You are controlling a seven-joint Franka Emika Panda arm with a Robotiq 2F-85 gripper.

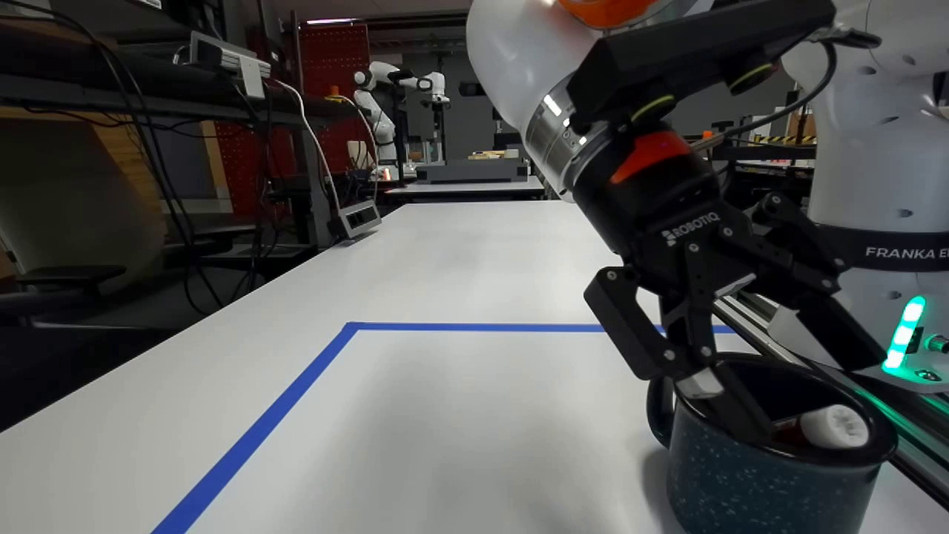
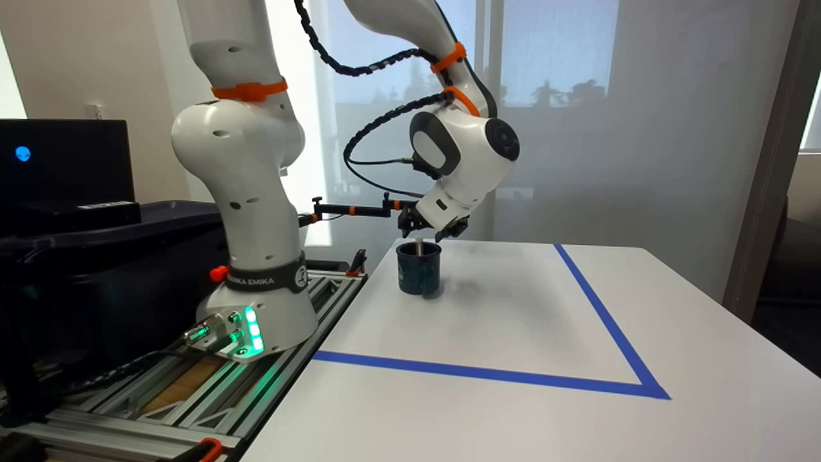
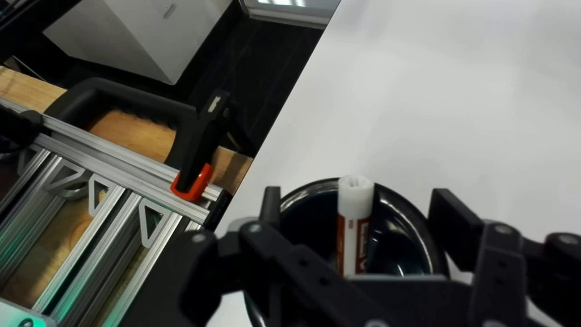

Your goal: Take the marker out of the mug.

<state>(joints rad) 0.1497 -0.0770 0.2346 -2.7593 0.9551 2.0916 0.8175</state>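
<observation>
Screen back point(image 2: 70, 179): stood black at the far left in an exterior view, cut off by the frame edge; a blue alien-head emblem point(image 2: 23, 153) shone on it, while the pale strip point(image 2: 106, 205) on the dark box point(image 2: 64, 221) beneath was too small to read.
Base band point(image 2: 269, 280): ran black around the arm point(image 2: 237, 157); "NKA EMIKA" was legible, its start lost on the curve, and in an exterior view the band point(image 1: 904, 251) read "FRANKA E" before the edge cut it.
Clamp point(image 3: 204, 141): was black with an orange foot; the pale label point(image 3: 214, 104) on it was blurred past reading.
Mug point(image 1: 771, 478): stood dark navy and speckled, upright on the tabletop point(image 2: 487, 327); its bottom was cropped in an exterior view, and a pale mark point(image 2: 403, 273) on its wall could not be made out.
Marker point(image 3: 355, 204): was inside the mug, white end uppermost, near the rim; small lettering on its red-brown panels was illegible, and its lower part was hidden behind the hand point(image 3: 361, 213) in the wrist view.
Hand: "ROBOTIQ" was legible on its body in an exterior view; its fingers point(image 3: 456, 231) were spread wide on either side of the marker in the wrist view, gripping nothing; one fingertip overlapped the mug's mouth in an exterior view, and whether it touched could not be told.
Blue tape point(image 2: 481, 373): turned a corner toward the right of the tabletop.
</observation>
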